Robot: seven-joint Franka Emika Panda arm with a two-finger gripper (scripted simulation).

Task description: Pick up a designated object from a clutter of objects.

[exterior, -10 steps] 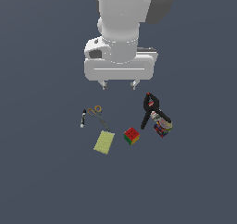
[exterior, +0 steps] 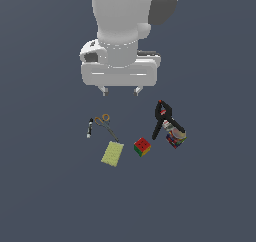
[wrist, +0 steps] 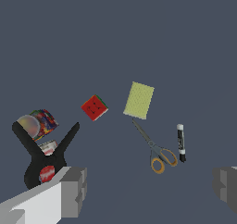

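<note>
Six small items on the dark floor, gripper (exterior: pixel 120 91) hanging above them with nothing in it. Step in hand, by the look of it: the approach, before any descent. Scissors (exterior: pixel 105 125) not yet touched.

Scissors lying flat toward the exterior view's left of the group, orange rings pointing back toward the arm, thin grey blades running out to the yellow-green card (exterior: pixel 112 153), tips at or just short of its edge. Black marker (exterior: pixel 89 128) just beside the rings, on the side away from the other items, apart but close. Coloured cube (exterior: pixel 142 146) near the card; black clamp (exterior: pixel 163 118) with red tips and the colourful container (exterior: pixel 175 136) well apart, toward the exterior view's right.

Next move, as a judgement: shift toward the exterior view's left to centre over the scissors, turn the wrist so the fingers straddle the narrow part near the pivot, then lower. Thin flat metal low to the floor, so a deep, square descent needed. Marker close enough to be nudged or caught by mistake.

Jaws spread wide: in the wrist view one grey finger (wrist: pixel 74 190) at one edge, the other at the opposite edge, scissors (wrist: pixel 155 149) and marker (wrist: pixel 181 143) visible beyond the gap. Nothing between the fingers, nothing touched.
</note>
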